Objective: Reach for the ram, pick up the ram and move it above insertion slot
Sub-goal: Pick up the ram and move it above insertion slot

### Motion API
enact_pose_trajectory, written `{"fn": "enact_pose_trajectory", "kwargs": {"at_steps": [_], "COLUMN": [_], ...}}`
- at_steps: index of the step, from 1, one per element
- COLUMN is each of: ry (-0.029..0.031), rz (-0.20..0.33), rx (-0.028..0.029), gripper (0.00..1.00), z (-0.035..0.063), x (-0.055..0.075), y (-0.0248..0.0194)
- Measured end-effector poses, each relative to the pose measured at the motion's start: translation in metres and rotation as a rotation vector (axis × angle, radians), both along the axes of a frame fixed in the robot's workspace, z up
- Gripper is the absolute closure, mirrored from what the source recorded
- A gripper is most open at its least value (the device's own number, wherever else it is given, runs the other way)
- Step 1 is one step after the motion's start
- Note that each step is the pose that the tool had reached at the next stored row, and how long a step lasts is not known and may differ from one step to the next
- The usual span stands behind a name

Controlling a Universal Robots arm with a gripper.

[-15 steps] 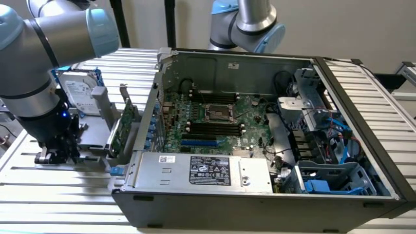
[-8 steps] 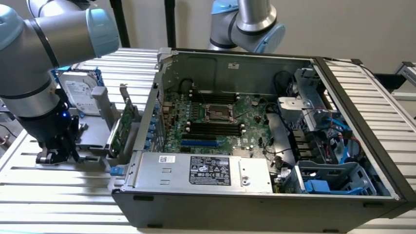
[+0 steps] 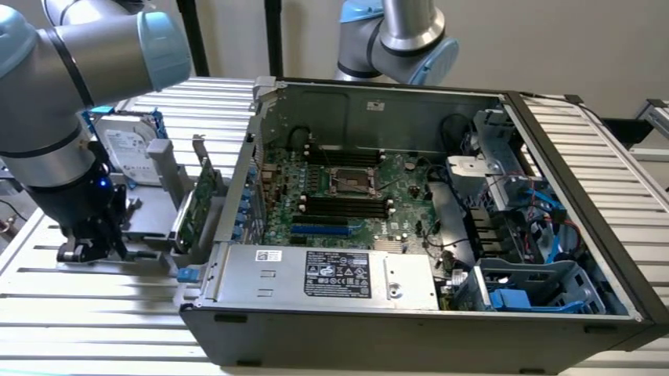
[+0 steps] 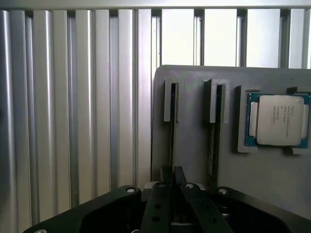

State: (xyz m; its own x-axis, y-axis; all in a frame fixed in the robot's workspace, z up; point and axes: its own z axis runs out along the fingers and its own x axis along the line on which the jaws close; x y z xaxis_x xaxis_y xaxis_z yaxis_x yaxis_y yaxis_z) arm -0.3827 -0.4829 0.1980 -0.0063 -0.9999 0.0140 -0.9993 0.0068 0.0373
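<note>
Two slots run down the grey holder (image 4: 194, 145) on the slatted aluminium desk (image 4: 73, 121). The ram (image 4: 171, 133) stands edge-on in the slot farther from the holder's processor recess, so I see it as just a thin dark line. My gripper (image 4: 173, 174) is down at that slot's end, narrowed with a pad on each side of the ram. I read it as closed on the stick, which sits seated in its slot. The second slot (image 4: 216, 131) also holds something dark and thin, though I cannot tell what. The processor (image 4: 277, 119), a silver lid on a green board, lies flat in its recess in the holder.

In the exterior view the arm (image 3: 63, 117) reaches straight down onto the holder. A green expansion card (image 3: 199, 207) stands upright in the holder, and a hard drive with blue rails (image 3: 131, 149) stands at the holder's far side. The open computer case (image 3: 418, 313) lies beside the holder, on the exterior view's right, with its motherboard (image 3: 408, 168) and black memory slots (image 3: 345, 207) exposed.
</note>
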Motion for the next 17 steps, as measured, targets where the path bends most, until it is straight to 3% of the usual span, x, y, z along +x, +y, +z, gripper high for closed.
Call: {"fn": "enact_pose_trajectory", "kwargs": {"at_steps": [9, 17], "ry": [0.0001, 0.0007], "rz": [0.000, 0.000], "rx": [0.0053, 0.0090], "gripper": [0.87, 0.87], "z": [0.0153, 0.0488], "x": [0.000, 0.002], "y": [-0.0003, -0.0016]}}
